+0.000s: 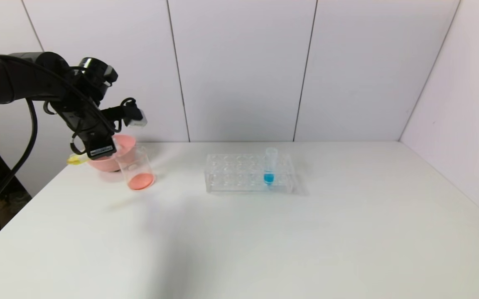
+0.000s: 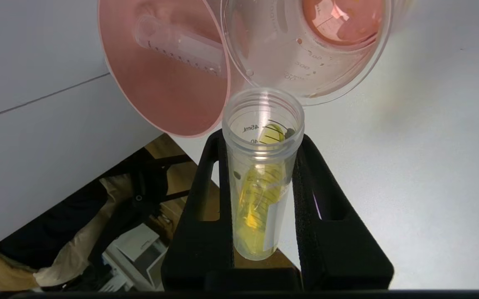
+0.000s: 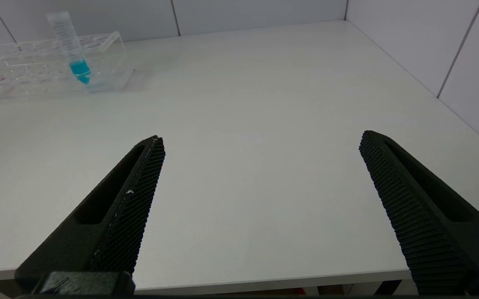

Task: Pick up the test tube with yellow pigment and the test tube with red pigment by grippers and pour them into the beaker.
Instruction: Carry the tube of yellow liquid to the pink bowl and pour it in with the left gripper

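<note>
Wrist view alone shows test tube with yellow pigment (image 2: 262, 174) clamped.

Bright, even overhead light; soft shadows.
Counter (image 1: 264, 241) shows a broad faint shadow in head view, w/ mild glare near the beaker (image 1: 136, 168). Left wrist view: beaker rim & pink bowl (image 2: 160, 83) up close, slightly soft. Rack (image 3: 48, 66) sharp.

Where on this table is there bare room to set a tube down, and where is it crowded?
Free: the table in front of and to the right of the clear rack with the blue tube, and between rack and beaker. Crowded: the far left corner, where the left gripper tips the yellow tube at the beaker beside the pink bowl.
</note>
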